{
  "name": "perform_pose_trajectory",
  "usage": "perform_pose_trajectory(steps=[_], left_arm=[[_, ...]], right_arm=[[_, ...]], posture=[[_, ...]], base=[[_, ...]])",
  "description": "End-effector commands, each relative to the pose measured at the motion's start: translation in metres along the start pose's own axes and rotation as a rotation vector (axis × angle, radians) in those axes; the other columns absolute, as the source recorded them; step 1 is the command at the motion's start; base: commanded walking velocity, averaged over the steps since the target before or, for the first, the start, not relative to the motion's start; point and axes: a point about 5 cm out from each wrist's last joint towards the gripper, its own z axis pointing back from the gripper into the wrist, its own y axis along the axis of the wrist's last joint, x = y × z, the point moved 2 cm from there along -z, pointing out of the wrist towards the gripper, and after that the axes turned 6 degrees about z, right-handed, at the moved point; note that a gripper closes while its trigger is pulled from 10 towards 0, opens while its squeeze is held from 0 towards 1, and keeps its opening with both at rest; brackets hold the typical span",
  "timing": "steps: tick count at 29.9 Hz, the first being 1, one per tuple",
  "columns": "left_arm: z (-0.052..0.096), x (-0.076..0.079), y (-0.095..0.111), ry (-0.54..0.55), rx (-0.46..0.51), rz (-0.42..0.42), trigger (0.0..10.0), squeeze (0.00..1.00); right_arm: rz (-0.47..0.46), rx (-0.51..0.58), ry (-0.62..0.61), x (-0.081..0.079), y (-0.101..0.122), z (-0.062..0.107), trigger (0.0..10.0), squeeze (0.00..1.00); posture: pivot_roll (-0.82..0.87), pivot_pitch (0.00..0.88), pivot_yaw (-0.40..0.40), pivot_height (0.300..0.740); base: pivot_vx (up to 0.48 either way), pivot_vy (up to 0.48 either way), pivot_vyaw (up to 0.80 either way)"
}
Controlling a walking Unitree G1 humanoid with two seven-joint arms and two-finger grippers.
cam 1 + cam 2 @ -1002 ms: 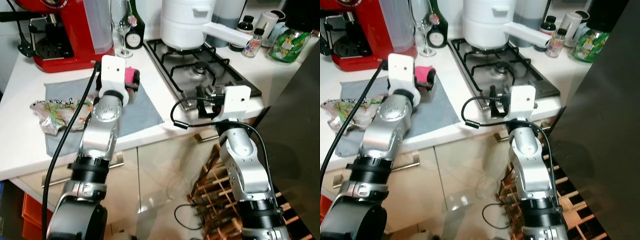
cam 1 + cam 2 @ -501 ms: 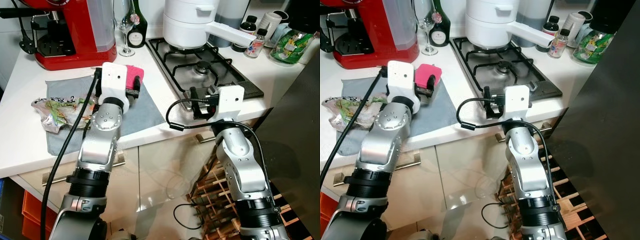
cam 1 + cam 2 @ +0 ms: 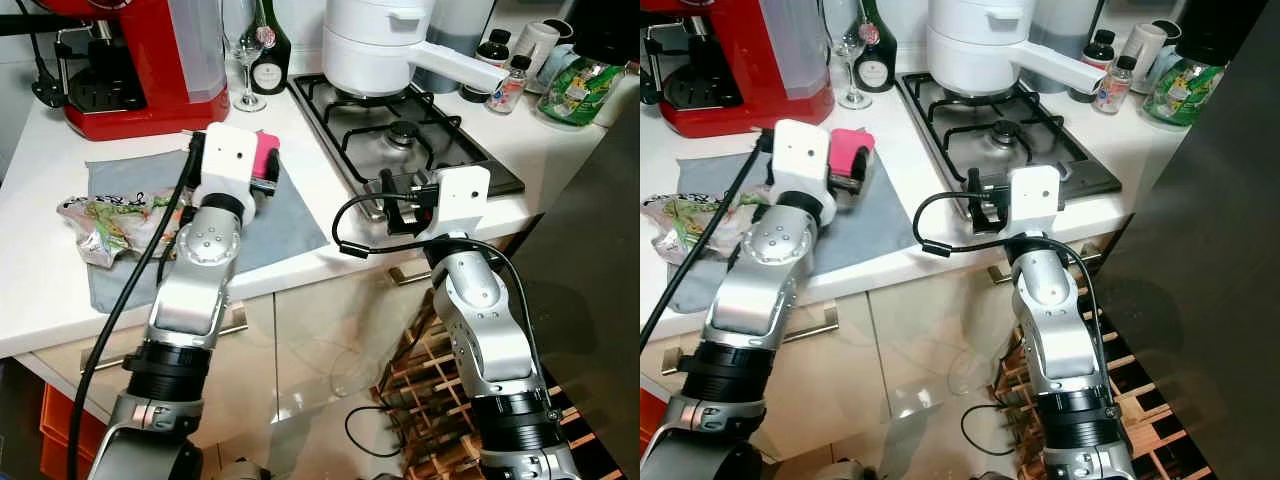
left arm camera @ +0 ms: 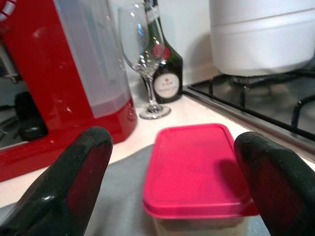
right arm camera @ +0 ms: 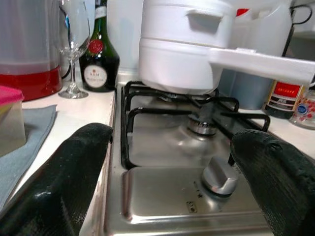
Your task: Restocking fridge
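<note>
My left gripper [image 4: 170,191] hung with fingers spread to either side of the pink-lidded box [image 4: 197,172], which sat on the grey cloth [image 3: 295,215] left of the stove [image 3: 400,135]. My right gripper [image 5: 170,182], also spread, hovered at the stove's near edge.

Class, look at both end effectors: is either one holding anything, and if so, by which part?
Nothing is held. The left end effector is open, its fingers either side of the pink-lidded container without touching it. The right end effector is open before the hob.
</note>
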Motion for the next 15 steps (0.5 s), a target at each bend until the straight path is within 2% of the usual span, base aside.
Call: perform_pose_trajectory(steps=[1,5,6,15], left_arm=[[0.003,-0.002,0.004,0.011,0.016,-0.002,10.0,0.00],[0.009,-0.001,0.000,0.022,0.000,0.009,10.0,0.00],[0.013,0.004,-0.006,0.008,-0.022,0.037,10.0,0.00],[0.016,0.013,-0.008,-0.023,-0.033,0.069,10.0,0.00]], right_arm=[[0.012,0.012,-0.001,0.002,0.003,-0.003,10.0,0.00],[0.013,0.012,0.003,0.002,0.004,-0.003,10.0,0.00],[0.012,0.012,0.007,0.001,0.004,-0.004,10.0,0.00],[0.008,0.014,0.014,-0.002,0.004,-0.004,10.0,0.00]], posture=[[0.04,0.000,-0.060,0.740],[0.05,0.000,-0.066,0.740],[0.05,0.000,-0.068,0.740],[0.05,0.000,-0.069,0.740]], base=[[0.000,0.000,0.00],[0.000,0.000,0.00],[0.000,0.000,0.00],[0.000,0.000,0.00]])
